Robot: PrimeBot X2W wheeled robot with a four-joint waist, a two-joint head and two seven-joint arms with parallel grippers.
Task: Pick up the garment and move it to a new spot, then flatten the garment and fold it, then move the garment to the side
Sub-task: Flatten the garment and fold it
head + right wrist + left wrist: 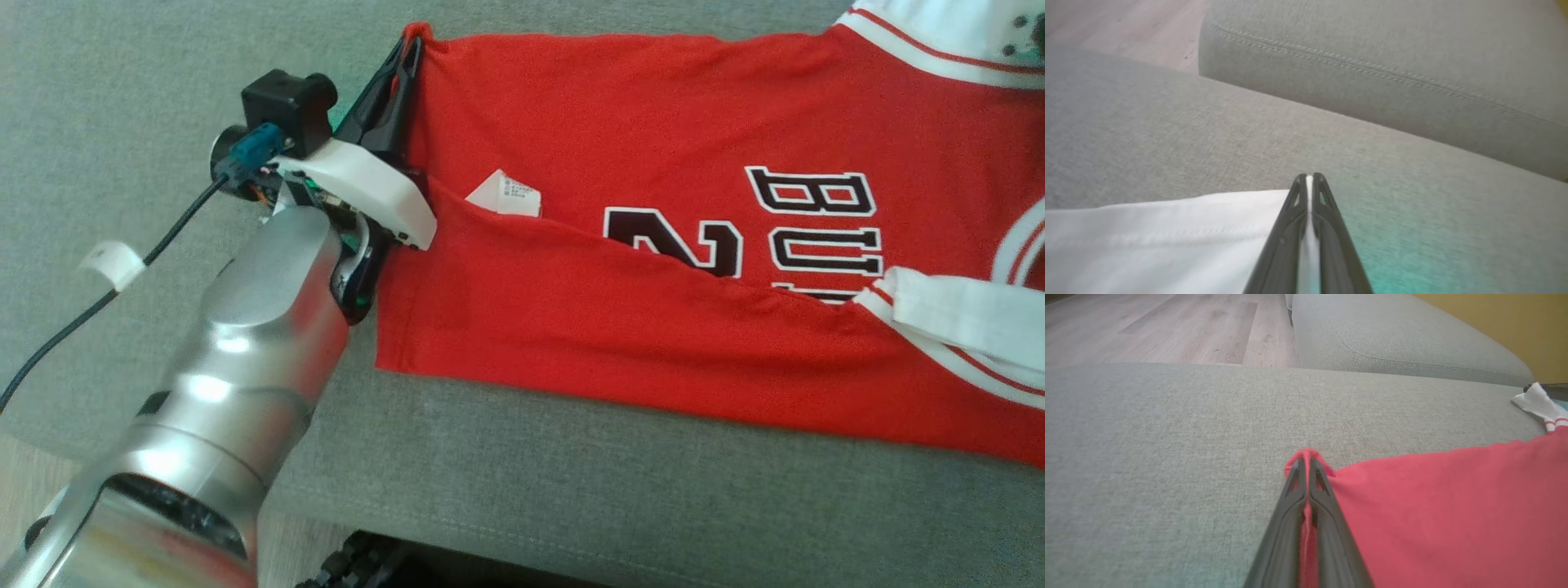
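The garment point(653, 204) is a red basketball jersey with white trim and dark lettering, lying spread on the grey cushion. Its near long edge is folded over the number. My left gripper point(412, 45) is shut on the jersey's far left corner, and red cloth point(1307, 455) bunches over the fingertips in the left wrist view. In the right wrist view my right gripper point(1309, 176) is shut on the jersey's white trim point(1167, 228), with white cloth pinched between its fingers. That white edge and a dark fingertip point(1549, 390) show at the far right of the left wrist view.
The grey cushion point(571, 474) runs wide to the left and front of the jersey. A second grey cushion point(1392, 330) lies beyond it, with wood floor point(1167, 326) to the side. A black cable point(106, 298) trails from my left wrist. A white label point(506, 194) lies on the jersey.
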